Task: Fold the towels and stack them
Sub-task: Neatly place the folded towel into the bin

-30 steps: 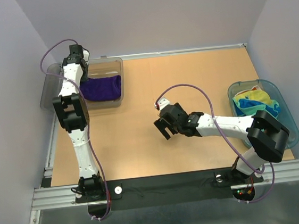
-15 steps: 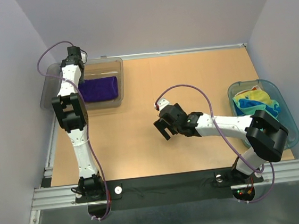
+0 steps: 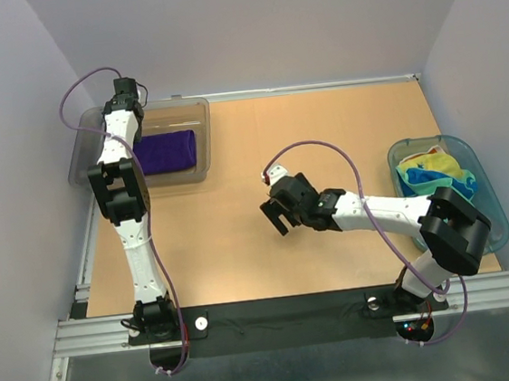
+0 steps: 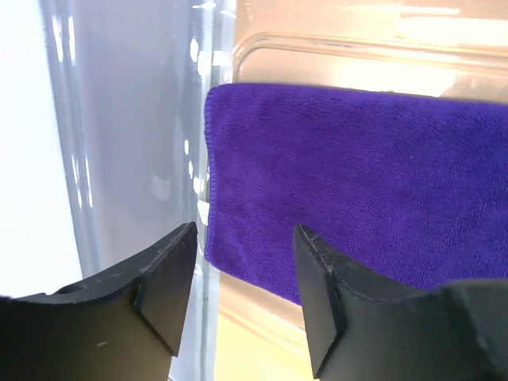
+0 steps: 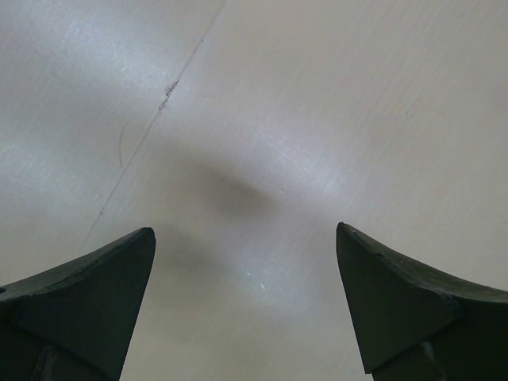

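The left claw (image 4: 246,238) is seen parted and empty above the left end of the folded purple towel (image 4: 357,182) in the bin (image 3: 194,115), while the remaining towels (image 3: 430,174), heaped in the basket (image 3: 497,220) to the right, are judged nearer the open, empty right claw (image 3: 277,217).

Overhead and close left-wrist views share the purple towel (image 3: 169,152).

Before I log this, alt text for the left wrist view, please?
A folded purple towel lies flat inside the clear bin, its left edge beside the bin wall. The left gripper hovers over that edge, jaws apart, holding nothing.
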Controlling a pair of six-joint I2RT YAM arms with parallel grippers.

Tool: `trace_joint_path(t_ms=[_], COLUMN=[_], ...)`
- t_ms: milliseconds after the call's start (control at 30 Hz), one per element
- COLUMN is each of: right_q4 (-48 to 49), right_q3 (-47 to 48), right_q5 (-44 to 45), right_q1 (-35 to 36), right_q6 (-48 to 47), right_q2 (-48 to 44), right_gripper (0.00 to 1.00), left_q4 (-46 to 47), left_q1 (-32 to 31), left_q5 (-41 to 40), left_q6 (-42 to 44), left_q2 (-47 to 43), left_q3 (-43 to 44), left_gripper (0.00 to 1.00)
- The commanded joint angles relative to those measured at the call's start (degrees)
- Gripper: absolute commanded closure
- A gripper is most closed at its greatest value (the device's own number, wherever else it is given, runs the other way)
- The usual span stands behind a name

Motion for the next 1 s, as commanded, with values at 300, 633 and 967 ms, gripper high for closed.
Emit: trace_joint_path(t_ms=[300,633,967], right_q4=[-1.1,-2.0,-2.0], right_q3=[4.4,0.7,-6.6], right_q5=[7.9,7.3,6.5], right_q1=[-12.6,-17.8,-18.0], right_q6=[4.3,5.5,7.5], right_q2=[-10.8,-22.2,-28.6], right_gripper=[0.00,0.00,0.00], left_q4=[8.2,17.0,21.5], left_q1=[-1.1,-11.1,-11.9], left_q5=[7.5,13.6,18.8], left_q6=[-13.6,-22.0,-25.9], left_q2=[-18.7,-21.5,-15.3], left_q3=[-8.3,-23.2,-24.0], left_gripper=[0.35,0.75,0.88])
